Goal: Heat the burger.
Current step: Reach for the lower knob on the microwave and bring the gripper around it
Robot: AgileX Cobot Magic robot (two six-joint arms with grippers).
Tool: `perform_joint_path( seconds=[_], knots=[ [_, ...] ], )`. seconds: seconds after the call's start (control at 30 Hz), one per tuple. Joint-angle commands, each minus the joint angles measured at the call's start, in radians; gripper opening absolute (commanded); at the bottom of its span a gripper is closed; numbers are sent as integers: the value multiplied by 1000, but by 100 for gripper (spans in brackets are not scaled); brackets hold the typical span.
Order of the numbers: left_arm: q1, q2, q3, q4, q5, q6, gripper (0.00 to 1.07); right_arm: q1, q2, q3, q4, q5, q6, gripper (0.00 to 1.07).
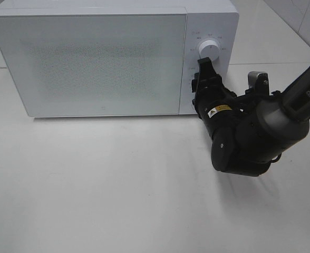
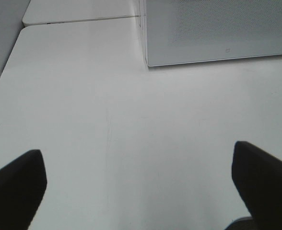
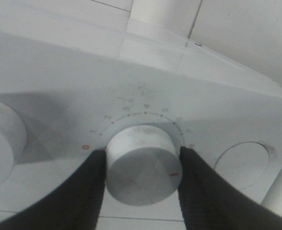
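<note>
White bench (image 1: 118, 184), shut microwave (image 1: 91, 63). The right claw (image 3: 142, 158) clamps the timer dial (image 3: 140, 167) to set heating; left claw (image 2: 136, 160) wide, idle

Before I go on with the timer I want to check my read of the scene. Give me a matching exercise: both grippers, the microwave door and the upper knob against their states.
Things:
1. left gripper
2. right gripper
3. door
4. upper knob

States:
A. shut, speckled white panel
B. open, above the table
C. closed on the lower knob
D. untouched, just above the right gripper in the high view

Pairs: 1-B, 2-C, 3-A, 4-D
</note>
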Motion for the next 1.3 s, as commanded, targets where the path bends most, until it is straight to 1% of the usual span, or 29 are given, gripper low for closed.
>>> perform_joint_path(
  seconds=[0.03, 0.17, 0.47, 0.57, 0.63, 0.83, 1.0, 1.3],
  knots=[
    [4, -25, 3, -5, -14, -4, 98, -5, -11, -37, 13, -180, 35, 6],
    [4, -25, 3, -5, -14, -4, 98, -6, -11, -37, 33, -180, 59, 8],
    [4, -25, 3, -5, -14, -4, 98, -6, -11, -37, 89, -179, 145, 11],
    [4, -25, 3, -5, -14, -4, 98, -6, -11, -37, 91, -179, 162, 11],
    [4, -25, 3, -5, -14, -4, 98, -6, -11, -37, 102, -179, 238, 11],
    [4, -25, 3, -5, -14, -4, 98, -6, -11, -37, 105, -179, 246, 12],
    [4, -25, 3, -5, -14, -4, 98, -6, -11, -37, 121, -179, 330, 13],
    [4, -25, 3, -5, -14, -4, 98, -6, -11, -37, 121, -179, 330, 15]
  ],
)
